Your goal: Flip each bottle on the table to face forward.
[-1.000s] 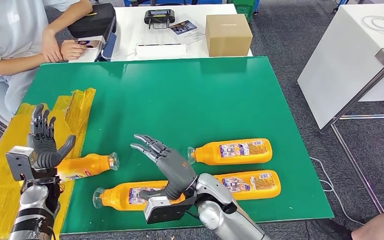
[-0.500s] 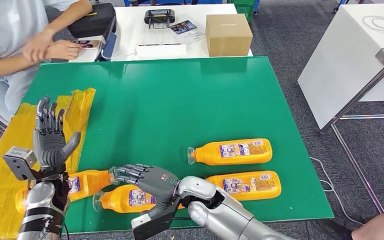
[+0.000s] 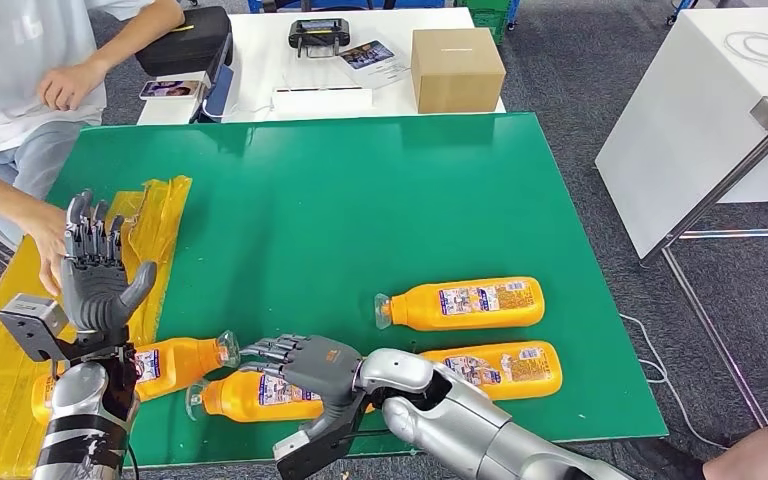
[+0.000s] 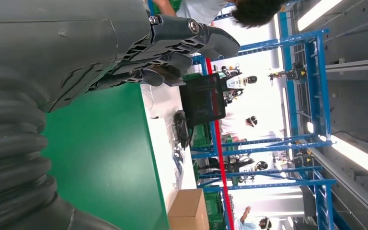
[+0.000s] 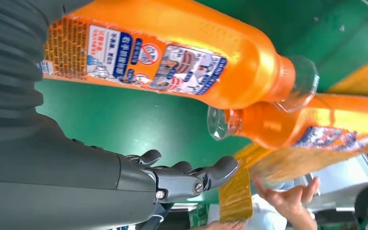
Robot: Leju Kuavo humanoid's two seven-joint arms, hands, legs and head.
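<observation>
Several orange bottles lie on their sides on the green table [image 3: 360,190]. My right hand [image 3: 305,362] hovers palm down over the near-left bottle [image 3: 250,397], its fingers [image 5: 191,177] stopping short of the neck, with green table showing between them and that bottle [image 5: 163,52]. The left bottle [image 3: 175,360] lies cap to cap with it, partly on the yellow sheet [image 3: 0,380], and its neck [image 5: 268,124] is close by. Two more bottles [image 3: 465,303] [image 3: 495,368] lie to the right, labels up. My left hand [image 3: 95,270] is raised upright, fingers apart, holding nothing [image 4: 124,48].
A person's hand [image 3: 45,235] reaches over the yellow sheet just behind my left hand; it is also in the right wrist view [image 5: 287,199]. A cardboard box [image 3: 455,68] and devices sit on the white table beyond. Another white table [image 3: 690,120] stands to the right.
My right hand came down from a raised pose to hover over the near-left bottle. The left bottle slid toward me and my left hand rose. A person's arm reached in by the yellow sheet.
</observation>
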